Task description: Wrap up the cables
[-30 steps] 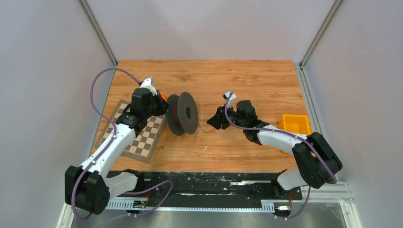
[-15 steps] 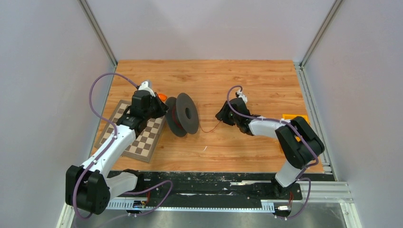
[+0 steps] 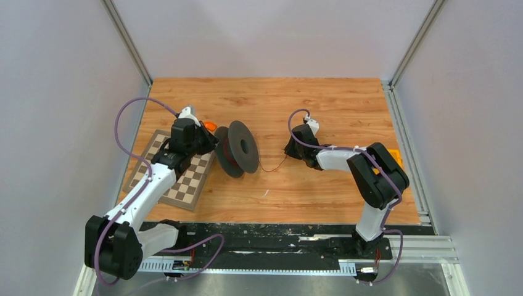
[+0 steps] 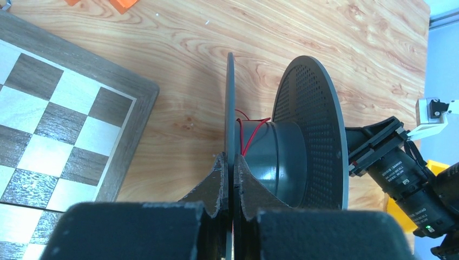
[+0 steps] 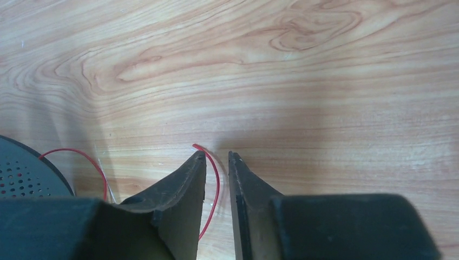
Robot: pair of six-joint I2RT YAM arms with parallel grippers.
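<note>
A black spool (image 3: 237,148) stands on edge on the wooden table with thin red wire on its hub (image 4: 251,135). My left gripper (image 3: 213,143) is shut on the spool's near flange (image 4: 230,108); its fingertips pinch the disc edge (image 4: 233,162). A loose tail of the wire (image 3: 271,168) runs from the spool across the table to my right gripper (image 3: 288,150). In the right wrist view the wire's end (image 5: 215,179) lies on the table in the narrow gap of the gripper (image 5: 217,157), touched by neither finger. The spool's rim (image 5: 21,173) shows at the lower left there.
A chessboard (image 3: 179,179) lies left of the spool under my left arm, also in the left wrist view (image 4: 54,135). Small orange pieces (image 3: 210,125) lie behind the left gripper. An orange bin (image 3: 396,155) at the right edge is mostly hidden by my right arm.
My right arm has swung its elbow in toward the middle, covering the orange bin, and its gripper has shifted slightly right along the wire tail. The left arm and spool have barely moved.
</note>
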